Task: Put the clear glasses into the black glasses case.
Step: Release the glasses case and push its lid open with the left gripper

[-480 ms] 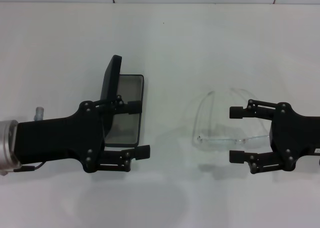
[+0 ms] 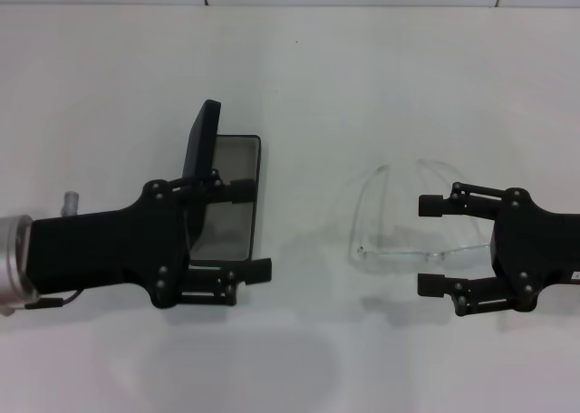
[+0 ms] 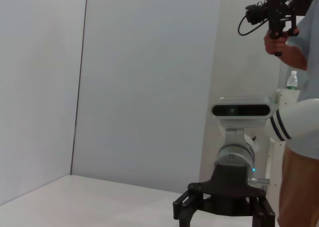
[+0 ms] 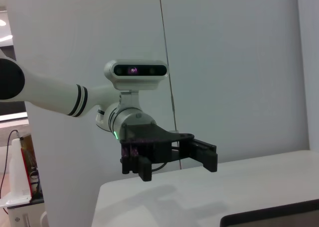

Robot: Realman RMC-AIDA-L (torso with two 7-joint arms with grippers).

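A white table (image 2: 299, 69) fills the head view. Left of centre lies the black glasses case (image 2: 228, 196), open, with its lid standing up along the side nearer the frame's left edge and the grey lining facing up.

The left tool (image 2: 252, 230) reaches in from the left edge, hanging over the case. Its two fingers are spread wide, one over the case's middle and one just past the case's lower end. It holds nothing.

Right of centre, well apart from the case, the clear glasses (image 2: 399, 223) rest on the table, their arms reaching toward the top of the frame. They are transparent and faint, so their exact outline is hard to trace.

The right tool (image 2: 430, 245) comes in from the right edge with its fingers wide. One fingertip sits above the lens edge in the picture and one below, with the right end of the glasses between them. Neither finger touches the glasses.

The right wrist view shows the left tool (image 4: 172, 160) from across the table, and a dark corner of the case (image 4: 271, 214) at lower right.
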